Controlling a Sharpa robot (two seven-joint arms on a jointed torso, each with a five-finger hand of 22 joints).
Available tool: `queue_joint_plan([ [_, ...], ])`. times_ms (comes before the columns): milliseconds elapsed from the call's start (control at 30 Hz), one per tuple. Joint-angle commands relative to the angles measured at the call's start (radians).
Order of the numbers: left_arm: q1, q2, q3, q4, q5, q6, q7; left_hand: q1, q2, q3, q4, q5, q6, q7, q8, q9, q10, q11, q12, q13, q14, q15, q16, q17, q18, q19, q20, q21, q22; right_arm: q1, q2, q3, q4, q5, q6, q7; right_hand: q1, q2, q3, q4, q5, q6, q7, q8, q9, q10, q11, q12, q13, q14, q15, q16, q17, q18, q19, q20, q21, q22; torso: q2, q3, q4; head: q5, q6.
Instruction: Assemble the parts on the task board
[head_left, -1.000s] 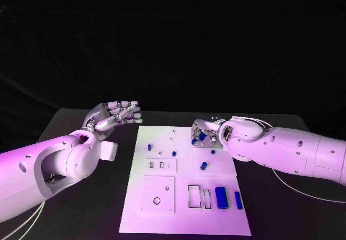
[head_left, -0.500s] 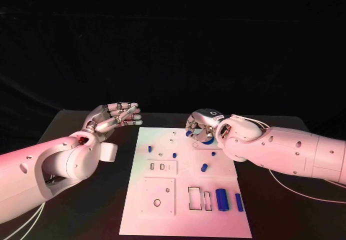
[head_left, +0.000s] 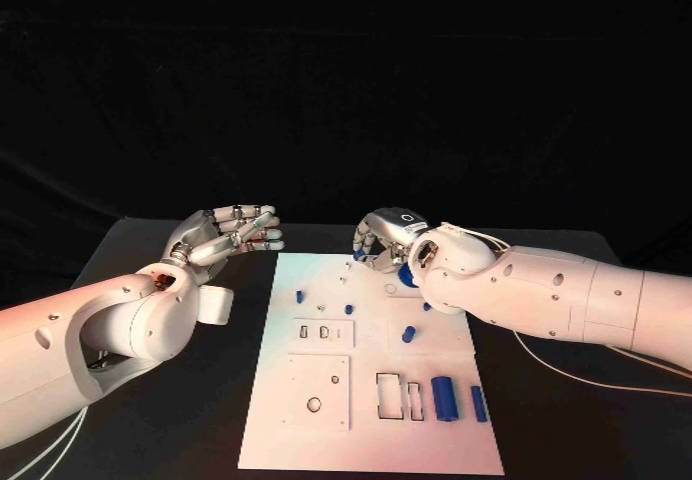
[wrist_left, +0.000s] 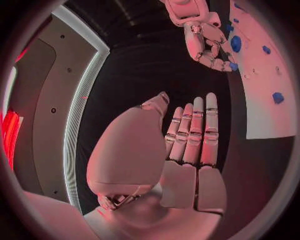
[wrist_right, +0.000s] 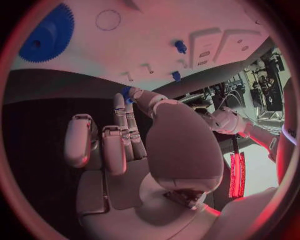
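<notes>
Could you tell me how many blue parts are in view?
8: two small pegs left of centre, a central peg, a small one near it, two long bars nearest the robot, a gear beside the right robot hand, a piece pinched in it. The hand may hide others.

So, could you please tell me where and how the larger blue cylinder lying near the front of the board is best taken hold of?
Probably across its middle, from above: the larger blue cylinder lies flat on the task board, long sides exposed. A thinner blue part lies close alongside, so finger room there looks tight.
</notes>
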Motion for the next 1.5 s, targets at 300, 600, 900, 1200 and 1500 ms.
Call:
queue_joint_plan([
  [300,0.010,0.003,0.001,0.004,-0.004,0.022,0.003,0.001,-0.008,0.006,0.001,-0.006,0.003,0.017,-0.006,-0.002,0.004,0.003,-0.008,-0.001,-0.003,0.002,-0.005,0.001,0.010,0.007,0.001,0.006,0.001,-0.013,0.041,0.000,-0.037,0.009,0.026,0.005,-0.004,0.006,0.003,-0.001,0.003,-0.008,0.002,0.005,0.073,0.004,-0.004,-0.005,-0.002,0.072,-0.004,0.007,0.078,-0.016,0.001,-0.005,0.003,-0.001,0.005,-0.0033,0.0053,0.003,-0.006],
  [600,0.015,0.005,0.001,0.005,-0.004,0.023,0.002,0.001,-0.008,0.006,0.001,-0.006,0.003,0.017,-0.006,-0.002,0.004,0.003,-0.008,-0.001,-0.003,0.002,-0.005,0.001,0.010,0.007,0.001,0.006,0.001,-0.016,0.056,0.000,-0.061,0.010,0.043,0.004,-0.005,0.005,0.003,0.000,0.003,-0.010,0.003,0.005,0.074,0.002,-0.003,-0.005,-0.002,0.072,-0.004,0.007,0.078,-0.016,0.001,-0.005,0.002,-0.002,0.005,-0.0041,0.0050,0.005,-0.012],
  [900,0.019,0.003,0.001,0.006,-0.004,0.024,0.002,0.001,-0.008,0.006,0.001,-0.006,0.003,0.017,-0.006,-0.002,0.004,0.003,-0.008,-0.001,-0.003,0.002,-0.005,0.001,0.010,0.007,0.001,0.006,0.001,-0.017,0.062,0.000,-0.083,0.011,0.046,0.001,-0.009,0.003,0.004,0.000,0.003,-0.014,0.004,0.005,0.076,0.000,-0.002,-0.005,-0.002,0.072,-0.003,0.007,0.076,-0.015,-0.002,-0.004,0.000,-0.005,0.005,-0.0041,0.0047,0.006,-0.013],
  [1200,0.021,0.003,0.001,0.007,-0.004,0.025,0.001,0.001,-0.008,0.006,0.001,-0.006,0.003,0.017,-0.006,-0.002,0.004,0.003,-0.008,-0.001,-0.003,0.002,-0.005,0.001,0.010,0.007,0.001,0.006,0.001,-0.018,0.077,-0.001,-0.095,0.013,0.061,0.004,-0.012,0.001,0.004,0.001,0.002,-0.017,0.005,0.004,0.078,-0.002,-0.001,-0.006,-0.002,0.072,-0.002,0.007,0.075,-0.015,-0.002,-0.003,0.000,-0.005,0.006,-0.0041,0.0053,0.007,-0.017],
  [1500,0.023,0.002,0.001,0.007,-0.004,0.026,0.001,0.001,-0.008,0.006,0.001,-0.006,0.003,0.017,-0.006,-0.002,0.004,0.003,-0.008,-0.001,-0.003,0.002,-0.005,0.001,0.010,0.007,0.001,0.006,0.001,-0.021,0.087,-0.001,-0.099,0.017,0.065,0.010,-0.013,0.000,0.005,0.001,0.002,-0.018,0.005,0.004,0.079,-0.004,0.000,-0.006,-0.002,0.072,-0.002,0.007,0.075,-0.015,-0.003,-0.003,-0.001,-0.006,0.007,-0.0049,0.0050,0.008,-0.021],
])
